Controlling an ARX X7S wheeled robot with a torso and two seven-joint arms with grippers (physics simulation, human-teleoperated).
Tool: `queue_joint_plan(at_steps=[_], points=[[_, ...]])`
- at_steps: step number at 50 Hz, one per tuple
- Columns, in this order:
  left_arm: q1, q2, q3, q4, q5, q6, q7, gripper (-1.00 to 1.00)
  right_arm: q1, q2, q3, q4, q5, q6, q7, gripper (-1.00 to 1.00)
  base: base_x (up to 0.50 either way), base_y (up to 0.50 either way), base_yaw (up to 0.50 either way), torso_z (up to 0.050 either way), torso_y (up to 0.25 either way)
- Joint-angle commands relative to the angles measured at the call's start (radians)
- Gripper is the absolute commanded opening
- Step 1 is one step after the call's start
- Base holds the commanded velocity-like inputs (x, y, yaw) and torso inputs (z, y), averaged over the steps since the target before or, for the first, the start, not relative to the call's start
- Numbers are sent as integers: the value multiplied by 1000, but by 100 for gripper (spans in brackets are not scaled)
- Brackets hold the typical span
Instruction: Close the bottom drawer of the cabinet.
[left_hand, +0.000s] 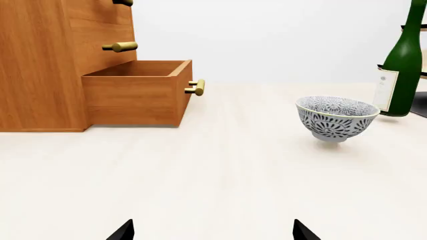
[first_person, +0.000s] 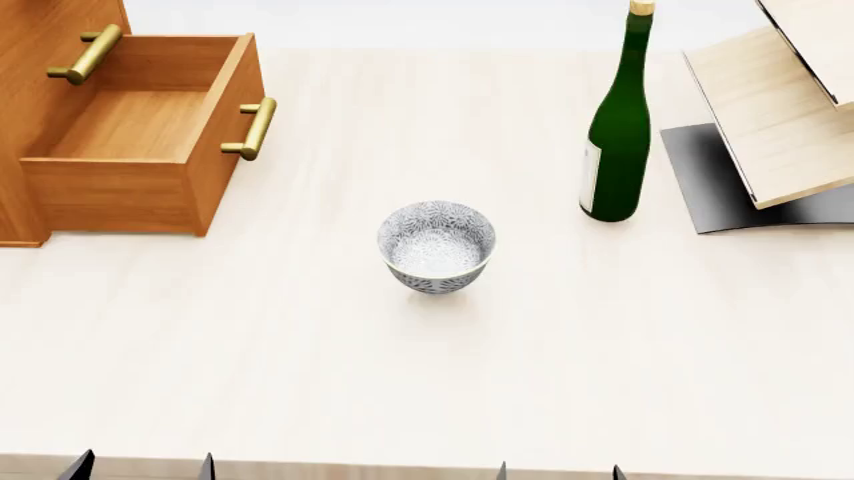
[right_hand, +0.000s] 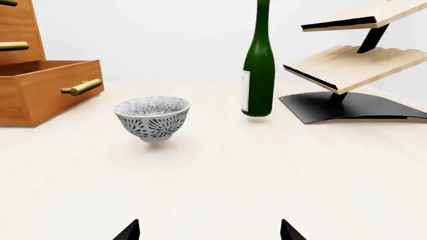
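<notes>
The left end effector (first_person: 140, 467) hovers at the near edge of the counter (first_person: 400, 380), toward the near-left corner, with its tips spread apart and nothing between them. The right end effector (first_person: 558, 470) sits further along the same near edge, likewise released and empty. Both are well apart from the work.

The bottom drawer (first_person: 140, 135) stands pulled far out of the cabinet (left_hand: 40, 65) at the far-left corner of the counter, its brass handle (first_person: 254, 128) facing across the counter toward the right edge. It looks empty inside.

The left end effector seems the natural choice, being nearer. A good approach would swing it forward and round to the handle side, meeting the drawer front flat and low, then pushing straight along the slide toward the left edge. An off-centre push risks skewing the drawer.

The patterned bowl (first_person: 437, 246) sits mid-counter, near the likely path, and wants a clear berth. The green bottle (first_person: 618, 130) stands toward the far-right, out of the way.
</notes>
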Motion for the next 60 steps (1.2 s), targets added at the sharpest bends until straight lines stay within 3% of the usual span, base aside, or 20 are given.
queue_joint_plan(at_steps=[1, 14, 17, 18, 20, 31, 48, 60], points=[[-1, -16, 19, -1, -14, 0, -18, 100, 2, 16, -20, 4, 16, 6, 19, 100, 0, 0, 0, 0, 0], [-9, -54, 69, -12, -26, -7, -64, 100, 8, 51, -59, 7, 44, 3, 66, 100, 0, 0, 0, 0, 0], [-9, -62, 86, -15, 2, -10, -77, 100, 6, 54, -63, 5, 49, 5, 71, 100, 0, 0, 0, 0, 0], [-8, -15, 30, -19, 52, -14, -29, 100, 5, 9, -10, 4, 6, 8, 18, 100, 0, 0, 0, 0, 0], [-9, -26, 47, -29, 84, 7, -67, 100, 8, 20, -15, -3, 30, 18, 29, 100, 0, 0, 0, 0, 0], [3, -46, 64, 42, 33, -50, -95, 100, 13, 43, -42, -23, 53, 30, 89, 100, 0, 0, 0, 0, 0], [-37, -84, 90, 456, 14, -439, -121, 100, 93, 107, -82, -510, 39, 428, 140, 100, 0, 0, 0, 0, 0], [-24, -112, 120, 541, 37, -463, -147, 100, 88, 119, -94, -598, 61, 479, 152, 100, 0, 0, 0, 0, 0]])
